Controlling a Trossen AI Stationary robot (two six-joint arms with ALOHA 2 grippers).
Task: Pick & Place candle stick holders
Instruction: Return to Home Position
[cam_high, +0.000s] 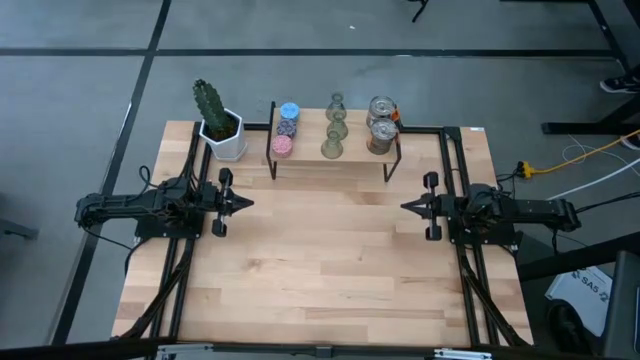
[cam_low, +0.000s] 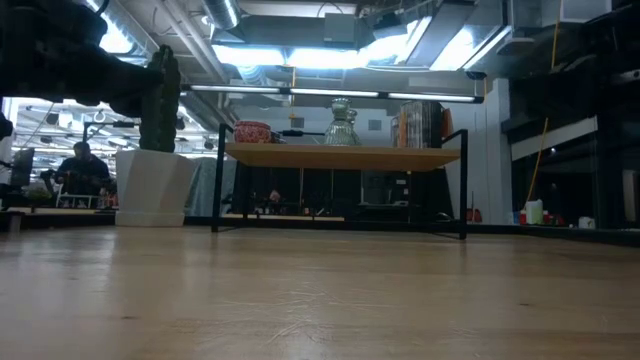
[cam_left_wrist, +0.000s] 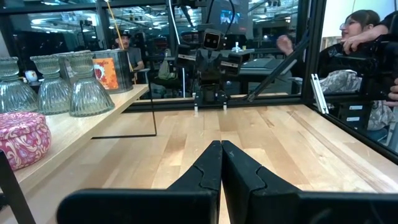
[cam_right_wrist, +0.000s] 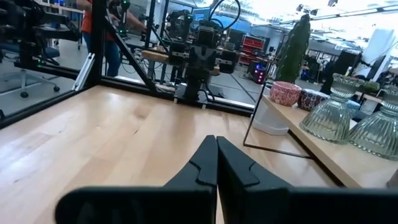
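From above, you see all eight candle stick holders (cam_high: 335, 125) standing on the shelf (cam_high: 357, 143) at the far edge of the worktop (cam_high: 330, 260). They form three rows: round ones (cam_high: 287, 127) nearest the cactus pot (cam_high: 225, 135), green glass ones in the middle, and silvery cups (cam_high: 381, 123) on the other side. Nothing of the task lies on the bare wood, so placing looks finished to you and only parking the arms seems left. The left arm (cam_high: 150, 208) and right arm (cam_high: 510, 212) are held level above the table at opposite sides. The left jaws and right jaws are pinched to a point, carry nothing, and sit well apart from the shelf.

At table height, the shelf (cam_low: 340, 156) carries a pink round piece (cam_low: 252, 131), a green glass piece (cam_low: 341, 122) and a silvery cup (cam_low: 420, 125). The left jaws show at upper left, in front of the cactus.

From the left wrist, the left jaws are pressed together and empty. The green holders (cam_left_wrist: 56, 90) and the pink round one (cam_left_wrist: 22, 140) stand off to one side of them, on the shelf.

From the right wrist, the right jaws are likewise clenched on nothing. The green holders (cam_right_wrist: 333, 112) and round ones (cam_right_wrist: 285, 93) stand aside on the shelf, clear of the tips.
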